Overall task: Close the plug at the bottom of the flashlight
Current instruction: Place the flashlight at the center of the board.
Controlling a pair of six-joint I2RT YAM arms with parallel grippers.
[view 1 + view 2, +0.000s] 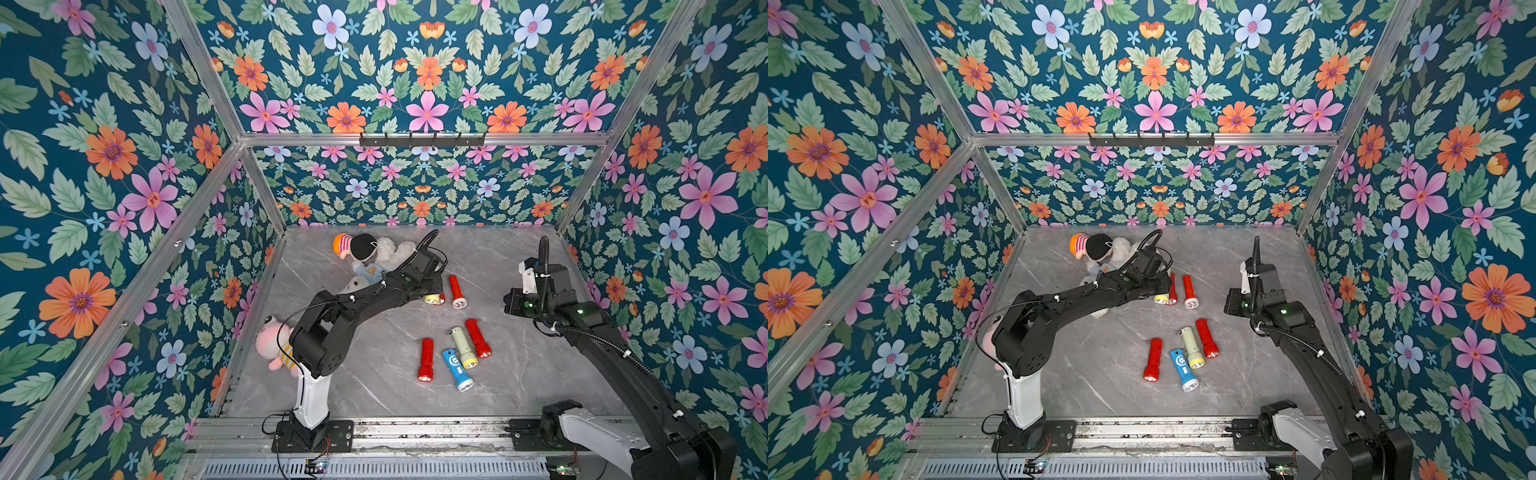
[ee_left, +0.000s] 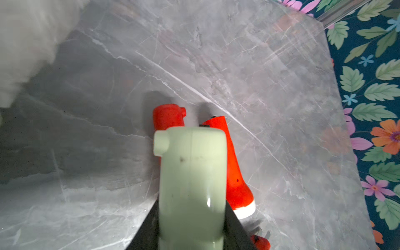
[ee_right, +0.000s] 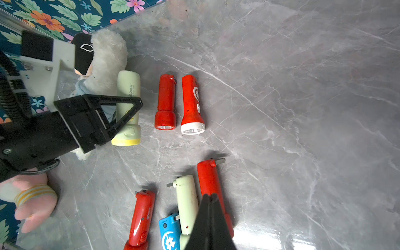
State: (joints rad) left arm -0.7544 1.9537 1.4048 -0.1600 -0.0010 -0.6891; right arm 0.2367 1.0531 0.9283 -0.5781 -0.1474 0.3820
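At marble table (image 2: 259, 65), left tool (image 2: 191, 220) clamps pale-green flashlight (image 2: 191, 164) (head end).

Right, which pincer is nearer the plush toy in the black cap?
Left. The left pincer, gripping a pale green flashlight, is beside the plush toy; the right pincer hangs farther off.

Bare counter (image 1: 528, 374) lies open right of the flashlight cluster (image 1: 463, 347); a white plush toy (image 1: 392, 251) and the left arm (image 1: 365, 295) crowd the far-left side.
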